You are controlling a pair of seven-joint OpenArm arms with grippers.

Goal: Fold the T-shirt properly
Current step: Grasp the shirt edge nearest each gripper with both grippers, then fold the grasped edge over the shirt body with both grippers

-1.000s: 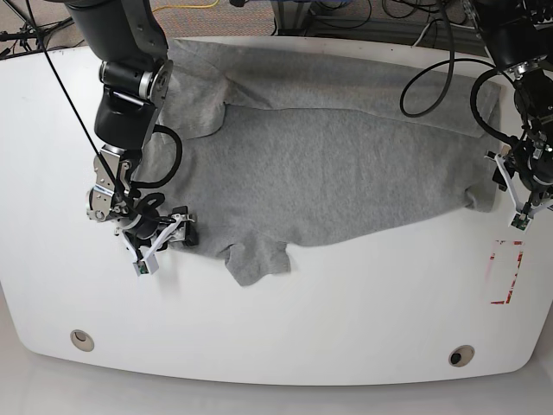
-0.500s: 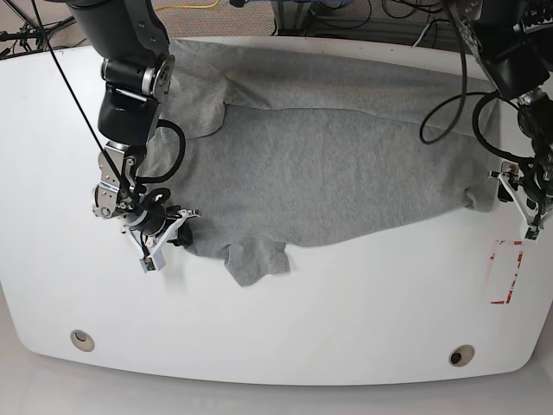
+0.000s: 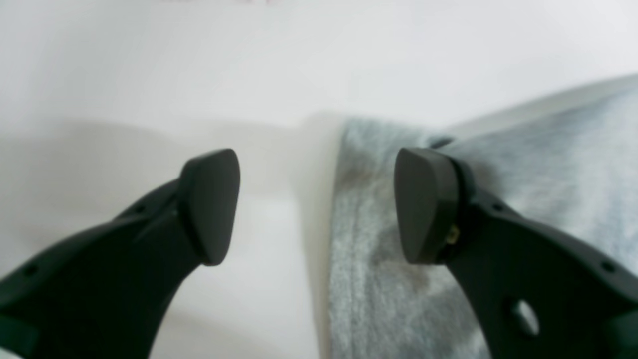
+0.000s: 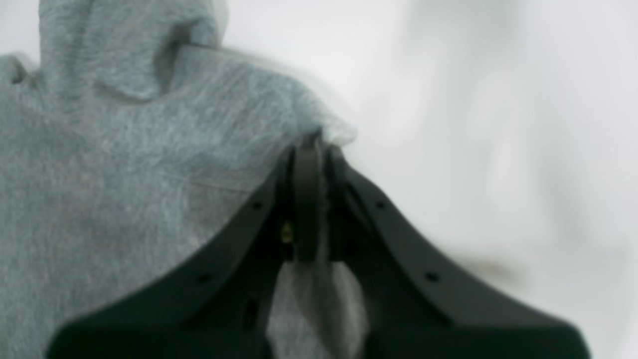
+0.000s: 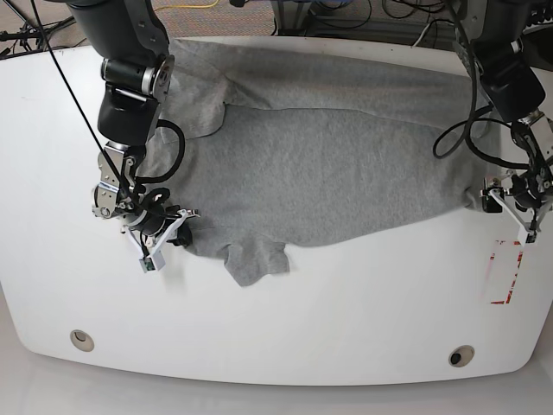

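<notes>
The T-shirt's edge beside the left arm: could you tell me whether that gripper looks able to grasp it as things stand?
Probably yes. The left gripper has its jaws open, and the T-shirt edge already lies between them on the table, with nothing in the way.

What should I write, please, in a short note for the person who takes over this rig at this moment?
Right gripper: shut on the T-shirt at its near edge.
Left gripper: open, straddling the shirt's edge at the other end, one finger over cloth, one over the white table; nothing held.
Shirt: lies across the table, its far part already turned over toward the near part, one sleeve sticking out toward the front.
Left: grasp with the left gripper, continue folding.
</notes>
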